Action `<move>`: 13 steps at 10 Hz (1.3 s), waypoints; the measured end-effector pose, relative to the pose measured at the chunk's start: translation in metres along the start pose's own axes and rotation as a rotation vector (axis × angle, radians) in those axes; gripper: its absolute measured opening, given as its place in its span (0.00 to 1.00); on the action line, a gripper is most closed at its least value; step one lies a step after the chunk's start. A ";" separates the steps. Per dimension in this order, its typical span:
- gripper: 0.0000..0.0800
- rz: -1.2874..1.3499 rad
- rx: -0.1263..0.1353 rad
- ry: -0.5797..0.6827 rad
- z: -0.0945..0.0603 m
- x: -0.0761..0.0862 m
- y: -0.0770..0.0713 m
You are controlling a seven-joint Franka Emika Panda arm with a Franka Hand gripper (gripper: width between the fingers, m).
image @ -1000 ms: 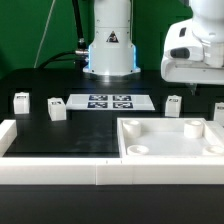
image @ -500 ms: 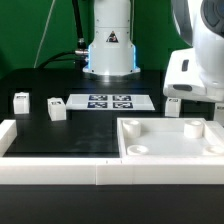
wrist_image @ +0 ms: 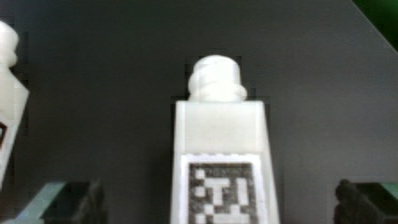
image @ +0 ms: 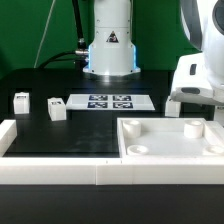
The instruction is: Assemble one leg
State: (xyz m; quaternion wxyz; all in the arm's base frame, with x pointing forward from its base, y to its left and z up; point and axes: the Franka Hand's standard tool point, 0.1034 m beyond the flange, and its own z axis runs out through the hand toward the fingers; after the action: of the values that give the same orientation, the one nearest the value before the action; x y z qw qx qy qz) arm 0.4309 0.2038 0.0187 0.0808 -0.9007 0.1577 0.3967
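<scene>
Black table (image: 60, 135) with loose white furniture parts and the arm.
One leg (image: 21, 99) and another leg (image: 57, 109) lie flat and apart at the exterior view's left. The marker board (image: 112, 101) lies flat beside them, before the robot base (image: 110, 45). A tray part (image: 170, 150) with round sockets sits front right. The arm (image: 200, 75) hangs low behind it, fingertips hidden.

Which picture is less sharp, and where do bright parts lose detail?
Wrist view: soft, the tag on the small white plastic leg smeared, the gripper with dark blurred fingertips. Exterior view: sharper, but the big white square tray is washed out.
</scene>
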 end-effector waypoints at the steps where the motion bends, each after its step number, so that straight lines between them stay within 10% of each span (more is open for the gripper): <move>1: 0.81 0.002 0.000 -0.002 0.001 0.000 0.001; 6: 0.36 0.003 -0.001 -0.004 0.001 0.000 0.002; 13: 0.36 0.011 0.001 -0.020 -0.019 -0.010 0.011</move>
State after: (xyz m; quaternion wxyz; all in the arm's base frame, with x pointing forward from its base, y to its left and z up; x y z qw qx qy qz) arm 0.4342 0.1906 0.0389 0.0804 -0.8958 0.1621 0.4061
